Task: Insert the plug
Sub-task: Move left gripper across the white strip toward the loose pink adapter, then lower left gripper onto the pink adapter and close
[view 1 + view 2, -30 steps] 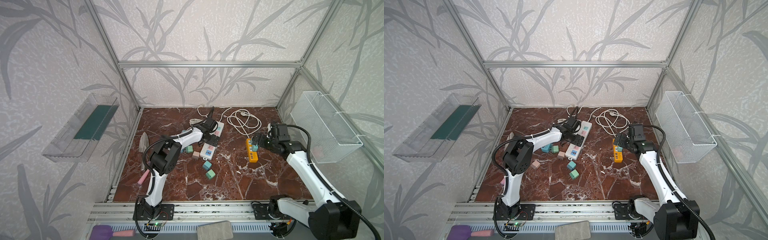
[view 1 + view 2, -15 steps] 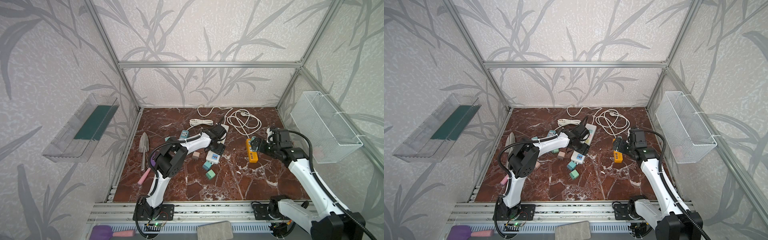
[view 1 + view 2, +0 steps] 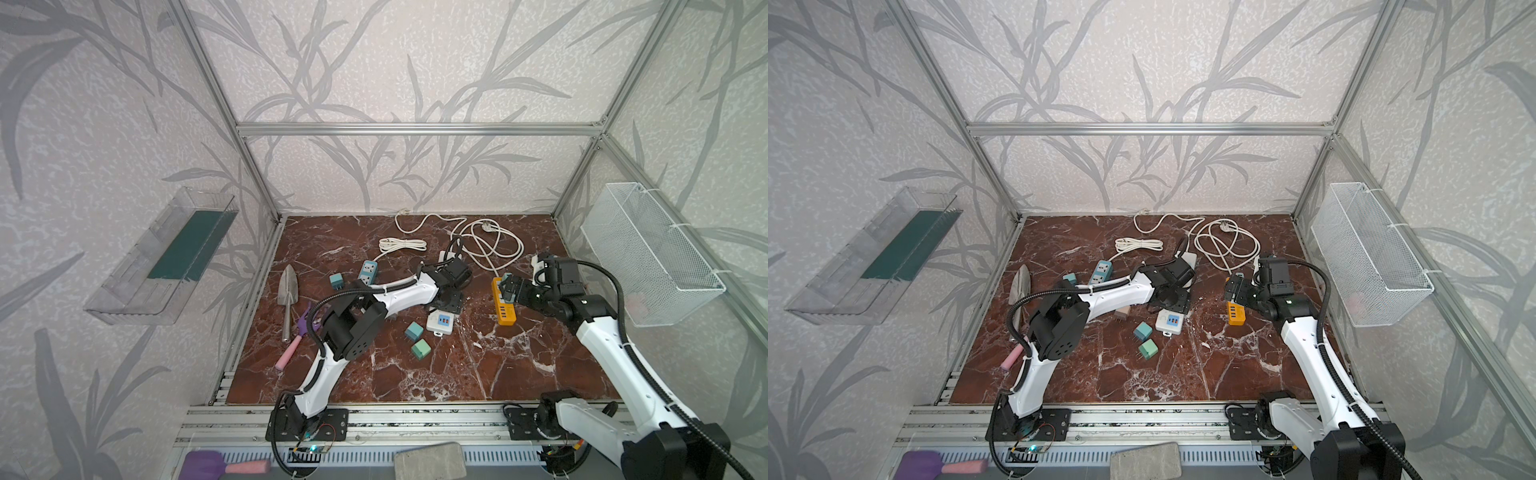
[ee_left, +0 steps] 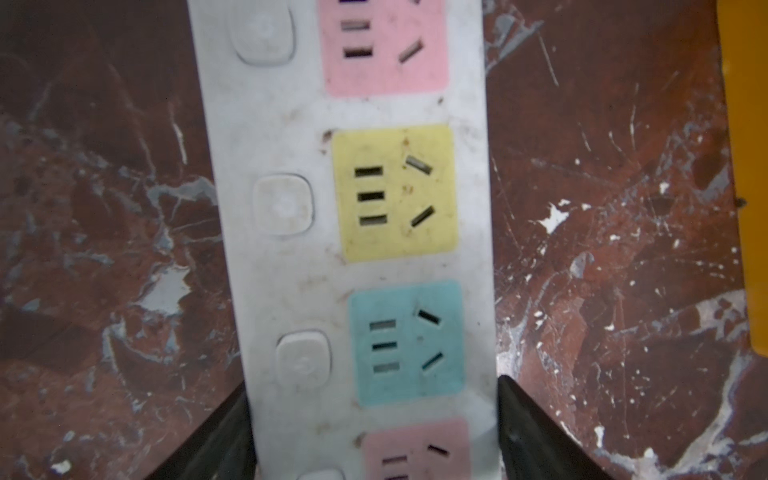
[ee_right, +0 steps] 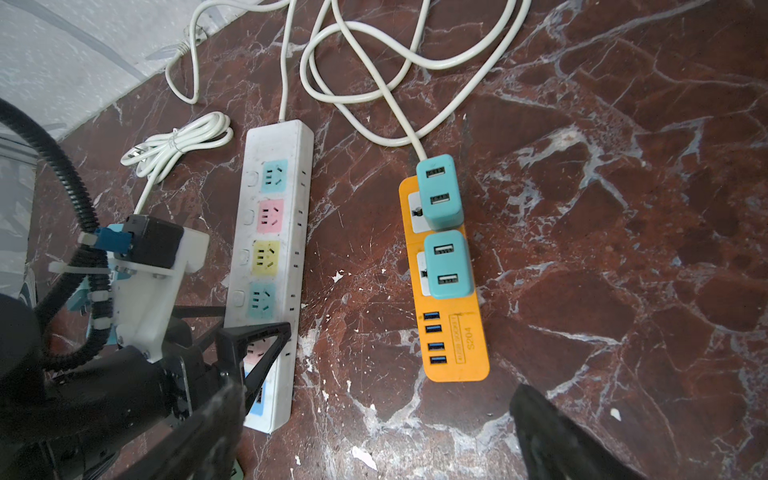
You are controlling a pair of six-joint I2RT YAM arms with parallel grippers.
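The left jaws clamp the white strip across its width, close to the end nearest the arms' bases. One of the fingers presses against each long edge. I judge this a hold for shifting and straightening the strip. The left wrist view looks along the row of sockets. The yellow socket and the teal socket are both empty and face up, so either could take a plug.

The right jaws hang released, wide apart and empty, above the orange strip without touching it. That strip lies just beside the white one, roughly parallel. It already carries two teal plugs, seated one after the other with their USB faces up.

No jaws hold a plug. Two loose plugs lie on their sides on the worktop, near the white strip's clamped end and well apart from the right jaws (which one the task means, I cannot tell). With the left arm repositioning the strip, the free right arm looks placed to supply the plug. It could pull one from the orange strip below it or reach across for a loose one.
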